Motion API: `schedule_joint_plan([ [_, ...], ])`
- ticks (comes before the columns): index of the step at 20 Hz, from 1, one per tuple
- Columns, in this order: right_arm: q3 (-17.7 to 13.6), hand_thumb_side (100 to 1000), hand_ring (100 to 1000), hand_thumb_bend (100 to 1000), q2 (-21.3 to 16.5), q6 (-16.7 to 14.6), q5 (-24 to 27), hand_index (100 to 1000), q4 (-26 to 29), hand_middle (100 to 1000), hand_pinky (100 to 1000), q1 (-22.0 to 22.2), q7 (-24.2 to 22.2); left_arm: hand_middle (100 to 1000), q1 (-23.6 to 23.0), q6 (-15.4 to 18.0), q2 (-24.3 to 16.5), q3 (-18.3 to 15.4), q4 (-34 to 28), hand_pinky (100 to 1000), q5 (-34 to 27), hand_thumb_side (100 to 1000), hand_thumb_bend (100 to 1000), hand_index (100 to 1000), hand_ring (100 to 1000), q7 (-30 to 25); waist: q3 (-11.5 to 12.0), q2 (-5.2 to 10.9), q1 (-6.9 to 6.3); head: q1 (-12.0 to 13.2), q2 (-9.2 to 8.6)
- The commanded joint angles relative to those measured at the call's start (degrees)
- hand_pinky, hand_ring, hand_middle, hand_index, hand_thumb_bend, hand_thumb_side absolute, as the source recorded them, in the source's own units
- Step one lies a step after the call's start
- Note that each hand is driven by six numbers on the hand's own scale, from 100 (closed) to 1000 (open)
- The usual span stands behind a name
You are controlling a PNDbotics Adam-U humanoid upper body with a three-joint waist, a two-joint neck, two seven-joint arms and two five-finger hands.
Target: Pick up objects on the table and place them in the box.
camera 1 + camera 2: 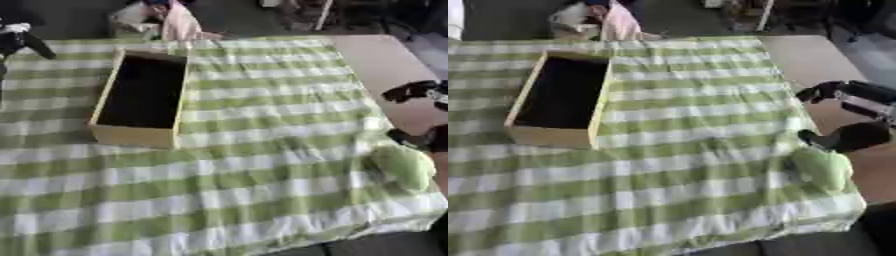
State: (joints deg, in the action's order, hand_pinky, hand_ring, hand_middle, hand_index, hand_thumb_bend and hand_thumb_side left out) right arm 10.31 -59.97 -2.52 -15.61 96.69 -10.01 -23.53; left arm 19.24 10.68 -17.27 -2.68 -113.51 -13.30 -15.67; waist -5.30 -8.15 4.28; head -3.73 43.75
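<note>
Seemingly unlabelled, green object (822,169) sits under right robot hand (852,136); fingers' state unclear.

The tablecloth (262,165) is checked in light green and white, broad bands crossing in both directions, with deeper green where the bands overlap. The wooden box (131,134) has pale yellowish-tan walls, and its inside reads as dark, nearly black. A rounded soft object (822,169) at the cloth's right edge is light green, close to the green of the checks. The right hand (852,136) is black, with a paler silver-grey part on the arm above it. The left hand (19,39) is black too, with a patch of white on top. The bare tabletop (385,65) beyond the cloth is a dull pinkish tan
</note>
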Motion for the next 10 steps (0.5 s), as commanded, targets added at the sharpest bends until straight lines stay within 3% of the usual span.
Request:
schedule_joint_plan([
  [1, -1.54, 363, 888, 255, -2.58, -0.14, -0.68, 979, -0.41, 872, 957, 0.37, -0.66, 674, 0.53, -0.11, -0.46, -0.63, -1.09, 505, 0.12, 754, 100, 800, 710, -0.11, -0.16, 0.45, -0.12, 0.11, 0.37],
  [4, -1.94, 328, 892, 270, -2.54, 0.02, -0.80, 988, -0.83, 877, 963, 1.26, -1.21, 673, 0.64, -0.12, -0.39, -0.66, -1.09, 505, 0.14, 753, 100, 799, 709, -0.12, -0.21, 0.37, -0.13, 0.21, 0.37],
  [10, -2.61, 381, 898, 266, -2.35, -0.51, -1.52, 993, -1.31, 883, 970, 2.94, -1.90, 671, 0.65, -0.11, -0.34, -0.75, -1.09, 504, 0.40, 753, 100, 799, 708, -0.10, -0.31, 0.23, -0.09, 0.22, 0.37],
])
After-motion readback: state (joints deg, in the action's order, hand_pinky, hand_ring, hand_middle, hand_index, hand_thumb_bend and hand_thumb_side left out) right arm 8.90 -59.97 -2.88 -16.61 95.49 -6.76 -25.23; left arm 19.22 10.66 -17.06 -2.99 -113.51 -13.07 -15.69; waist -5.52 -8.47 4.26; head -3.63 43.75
